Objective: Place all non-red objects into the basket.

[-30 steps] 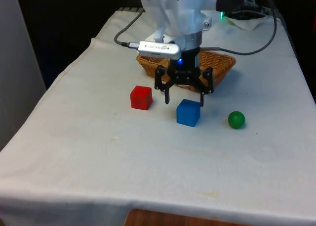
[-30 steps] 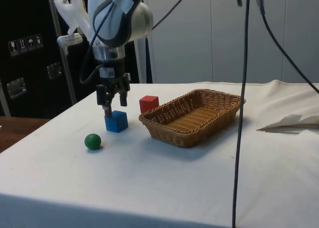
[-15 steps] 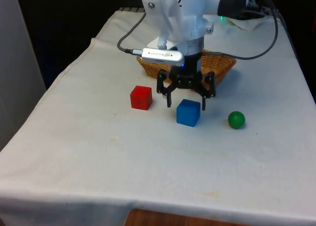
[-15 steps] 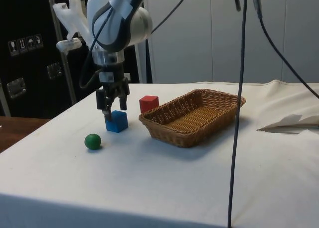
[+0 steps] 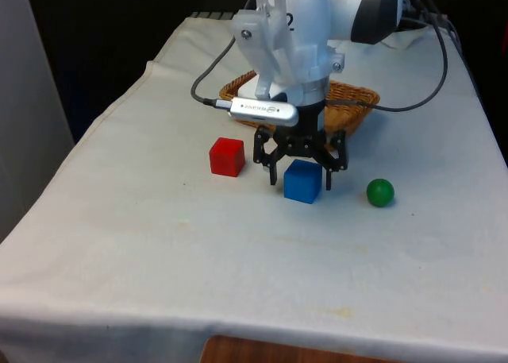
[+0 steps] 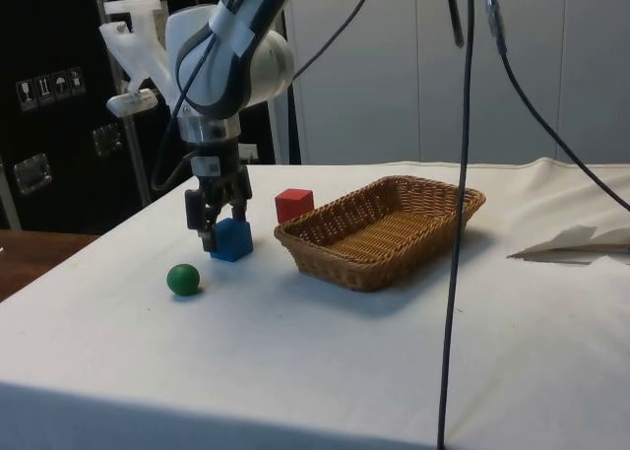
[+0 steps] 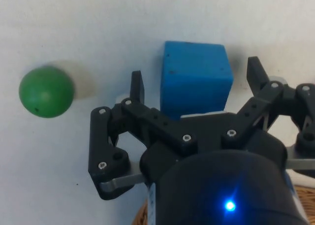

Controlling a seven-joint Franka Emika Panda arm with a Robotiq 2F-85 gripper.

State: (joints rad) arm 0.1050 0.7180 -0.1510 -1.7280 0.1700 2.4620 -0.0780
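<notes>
A blue cube (image 5: 302, 180) (image 6: 230, 239) (image 7: 196, 76) rests on the white cloth, just in front of the wicker basket (image 5: 357, 101) (image 6: 379, 231). My gripper (image 5: 301, 176) (image 6: 215, 235) (image 7: 194, 78) is open and low over the cube, one finger on each side of it, with a gap to each finger in the wrist view. A green ball (image 5: 380, 192) (image 6: 182, 279) (image 7: 46, 91) lies on the cloth to the front view's right of the cube. A red cube (image 5: 227, 156) (image 6: 293, 205) sits to the front view's left of the blue one.
The basket holds nothing that I can see. Black cables (image 6: 458, 174) hang down over the table in the side view. Crumpled white material (image 6: 576, 243) lies at the side view's right edge. Bare cloth (image 5: 238, 252) stretches towards the front edge.
My gripper has come down and slightly towards the camera in the front view, from above and behind the blue cube to straddling it. The objects have stayed put.
</notes>
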